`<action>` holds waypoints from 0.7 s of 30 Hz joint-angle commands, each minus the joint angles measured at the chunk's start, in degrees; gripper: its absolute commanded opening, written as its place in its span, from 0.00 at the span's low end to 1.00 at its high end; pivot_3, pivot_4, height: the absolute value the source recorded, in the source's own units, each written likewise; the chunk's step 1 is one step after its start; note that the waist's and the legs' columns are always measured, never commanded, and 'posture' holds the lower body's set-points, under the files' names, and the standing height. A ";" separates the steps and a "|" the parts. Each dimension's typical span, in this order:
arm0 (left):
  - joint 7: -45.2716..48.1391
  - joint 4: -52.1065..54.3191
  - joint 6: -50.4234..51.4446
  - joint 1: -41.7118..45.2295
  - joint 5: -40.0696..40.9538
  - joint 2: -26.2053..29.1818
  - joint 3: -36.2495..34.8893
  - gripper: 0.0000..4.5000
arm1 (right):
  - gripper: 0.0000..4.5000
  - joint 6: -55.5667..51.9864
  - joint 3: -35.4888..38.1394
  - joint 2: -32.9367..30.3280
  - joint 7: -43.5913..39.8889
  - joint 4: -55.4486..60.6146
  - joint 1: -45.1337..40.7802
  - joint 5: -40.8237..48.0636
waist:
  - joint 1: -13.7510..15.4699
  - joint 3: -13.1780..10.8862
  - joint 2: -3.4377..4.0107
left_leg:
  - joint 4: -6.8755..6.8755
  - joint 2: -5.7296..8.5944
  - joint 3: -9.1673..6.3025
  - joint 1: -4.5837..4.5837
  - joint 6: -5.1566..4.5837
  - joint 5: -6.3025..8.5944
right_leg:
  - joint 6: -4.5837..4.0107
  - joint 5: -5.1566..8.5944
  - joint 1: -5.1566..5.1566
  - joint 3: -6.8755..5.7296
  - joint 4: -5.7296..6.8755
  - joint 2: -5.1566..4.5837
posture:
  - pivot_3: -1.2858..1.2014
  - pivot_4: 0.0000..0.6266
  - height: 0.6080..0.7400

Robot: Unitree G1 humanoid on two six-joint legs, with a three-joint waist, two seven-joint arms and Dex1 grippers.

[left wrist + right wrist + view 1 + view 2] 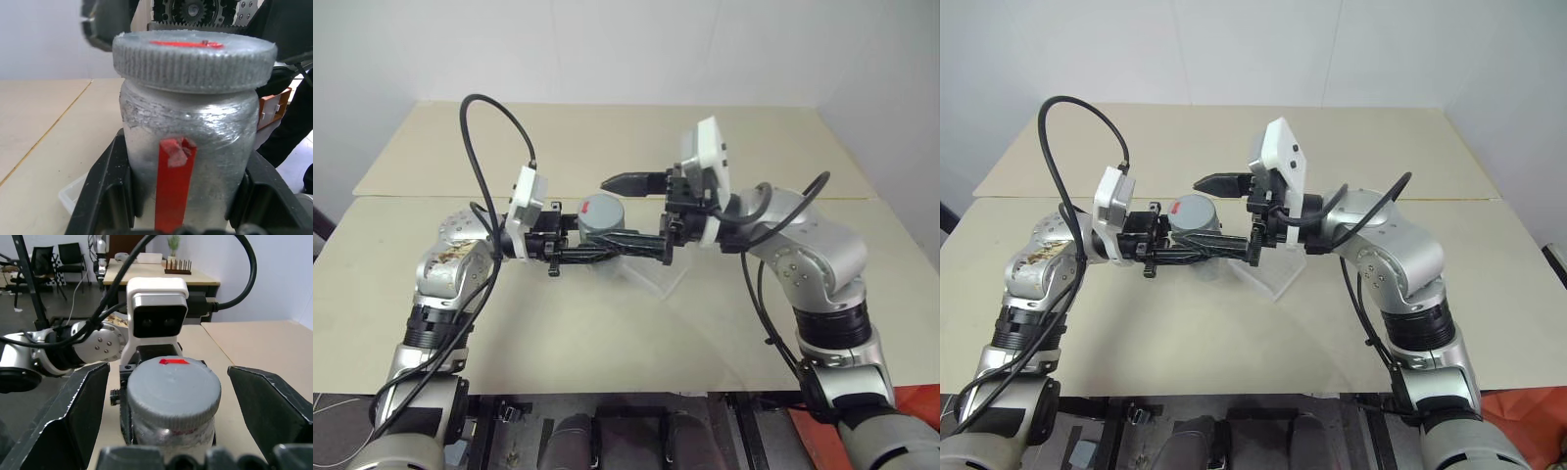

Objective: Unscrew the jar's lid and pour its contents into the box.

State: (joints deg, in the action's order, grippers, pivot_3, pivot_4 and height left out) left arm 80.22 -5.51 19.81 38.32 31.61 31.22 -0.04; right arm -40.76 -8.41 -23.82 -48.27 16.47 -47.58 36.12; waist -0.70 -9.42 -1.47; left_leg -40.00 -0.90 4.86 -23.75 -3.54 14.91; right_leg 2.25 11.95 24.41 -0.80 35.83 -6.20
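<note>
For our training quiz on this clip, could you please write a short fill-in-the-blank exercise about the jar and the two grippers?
1. The left gripper is ____ on the jar.
2. The lid is still ____ the jar.
3. The right gripper has its fingers ____, one on either side of the lid.
4. The mark on top of the lid is ____ in colour.

Missing words: shut; on; open; red
</note>
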 commanded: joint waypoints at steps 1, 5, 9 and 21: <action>-0.10 2.19 -0.73 0.11 0.68 0.31 -0.50 0.43 | 1.00 0.51 0.65 0.45 0.33 0.34 -1.64 -0.27 | 0.06 0.00 0.00 | 0.00 0.00 0.00 0.00 0.00 0.00 | 0.00 0.00 0.00 0.00 -0.01 0.00 | 0.52 0.24 1.00; -0.17 2.30 -0.70 -0.05 0.73 0.39 -0.58 0.43 | 1.00 0.20 0.53 0.54 -0.29 0.31 -1.61 -0.28 | 0.00 0.00 0.00 | 0.00 0.00 0.00 0.00 0.00 0.00 | 0.00 0.00 0.00 0.00 -0.01 0.00 | 0.52 0.24 1.00; -0.20 2.24 -0.74 -0.07 0.73 0.34 -0.56 0.43 | 0.78 0.05 0.52 0.16 -0.96 0.51 -1.36 -0.19 | -0.02 0.00 0.00 | 0.00 0.00 0.00 0.00 0.00 0.00 | 0.00 0.00 0.00 0.00 -0.01 0.00 | 0.52 0.24 1.00; -0.30 2.15 -0.80 -0.17 0.74 0.27 -0.38 0.43 | 0.61 -2.20 2.71 0.03 -1.41 -0.67 -2.28 1.96 | -0.01 0.00 0.00 | 0.00 0.00 0.00 0.00 -0.01 0.00 | 0.00 0.00 0.00 0.00 0.00 0.00 | 0.52 0.24 1.00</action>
State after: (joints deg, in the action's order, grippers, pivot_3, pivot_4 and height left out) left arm 79.91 -5.43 19.81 37.90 31.60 31.25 0.19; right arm -42.05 -8.29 -23.83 -49.87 15.15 -48.34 36.33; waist -0.72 -9.42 -1.47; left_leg -40.00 -0.90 4.87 -23.75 -3.54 14.92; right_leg 2.25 11.95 24.41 -0.81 35.82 -6.20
